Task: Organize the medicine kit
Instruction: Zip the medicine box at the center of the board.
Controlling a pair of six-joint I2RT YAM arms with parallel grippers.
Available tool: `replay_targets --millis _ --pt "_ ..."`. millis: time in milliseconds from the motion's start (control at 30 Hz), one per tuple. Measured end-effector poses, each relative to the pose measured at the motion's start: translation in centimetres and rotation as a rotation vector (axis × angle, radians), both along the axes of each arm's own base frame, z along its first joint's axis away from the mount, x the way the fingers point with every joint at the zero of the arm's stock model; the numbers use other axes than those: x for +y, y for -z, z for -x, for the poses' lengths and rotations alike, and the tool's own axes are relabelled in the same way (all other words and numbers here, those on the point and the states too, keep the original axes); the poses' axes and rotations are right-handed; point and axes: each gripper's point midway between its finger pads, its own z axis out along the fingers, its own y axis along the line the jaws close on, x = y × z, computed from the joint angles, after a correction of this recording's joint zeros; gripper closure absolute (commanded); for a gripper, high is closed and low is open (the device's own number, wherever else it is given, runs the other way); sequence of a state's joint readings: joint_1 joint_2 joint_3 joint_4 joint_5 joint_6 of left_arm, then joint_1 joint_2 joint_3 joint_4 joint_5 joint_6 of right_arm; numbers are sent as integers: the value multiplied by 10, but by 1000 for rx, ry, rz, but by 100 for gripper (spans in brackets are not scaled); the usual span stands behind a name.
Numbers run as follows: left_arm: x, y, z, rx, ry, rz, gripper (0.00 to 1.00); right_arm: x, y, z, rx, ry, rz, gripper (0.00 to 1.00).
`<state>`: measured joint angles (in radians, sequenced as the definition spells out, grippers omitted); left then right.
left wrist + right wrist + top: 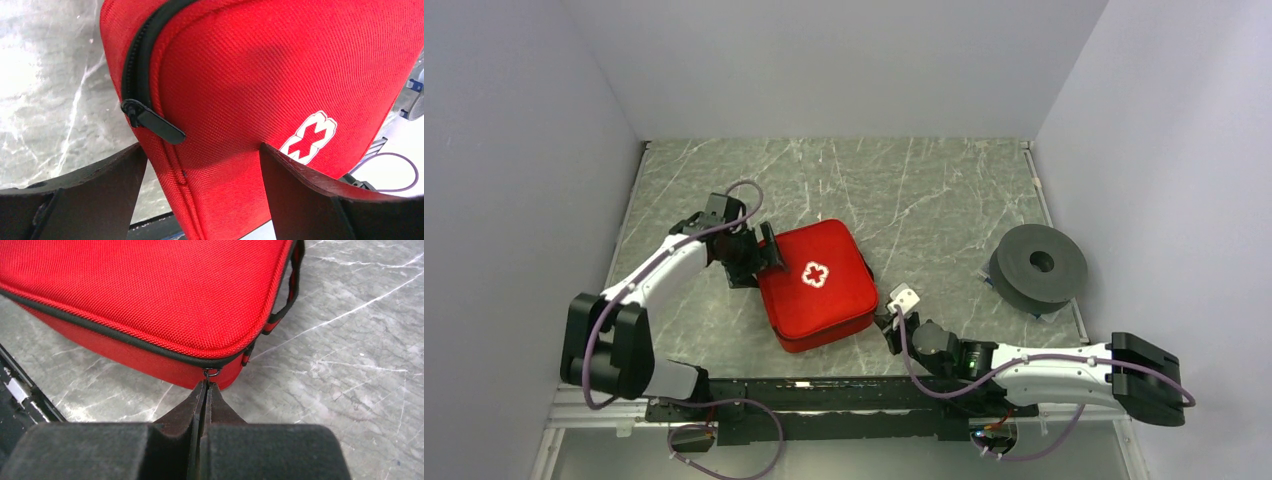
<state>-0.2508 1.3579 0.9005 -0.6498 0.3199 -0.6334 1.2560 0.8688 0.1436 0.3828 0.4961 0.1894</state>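
The red medicine kit (816,285) lies closed in the middle of the table, white cross up. My left gripper (764,255) is open at its far left corner, and its fingers straddle that corner in the left wrist view (202,150). A black zip pull (152,122) lies on the kit (250,75) just ahead of the left finger. My right gripper (886,325) is at the kit's near right corner. In the right wrist view it (206,385) is shut on a second zip pull, whose small metal ring (212,373) shows at the kit's (150,295) edge.
A grey round disc (1039,265) stands at the right of the table near the wall. White walls close in the left, back and right sides. A black rail (824,390) runs along the near edge. A black and red strap (292,285) lies on the kit's side.
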Motion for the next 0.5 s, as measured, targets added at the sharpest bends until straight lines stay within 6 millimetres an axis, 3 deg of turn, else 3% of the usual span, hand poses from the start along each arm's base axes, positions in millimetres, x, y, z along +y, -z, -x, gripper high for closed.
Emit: replay_targets --millis 267,500 --pt "-17 -8 -44 -2 36 58 12 5 7 14 7 -10 25 100" --pt "-42 -55 -122 -129 95 158 14 14 9 21 0 -12 46 100"
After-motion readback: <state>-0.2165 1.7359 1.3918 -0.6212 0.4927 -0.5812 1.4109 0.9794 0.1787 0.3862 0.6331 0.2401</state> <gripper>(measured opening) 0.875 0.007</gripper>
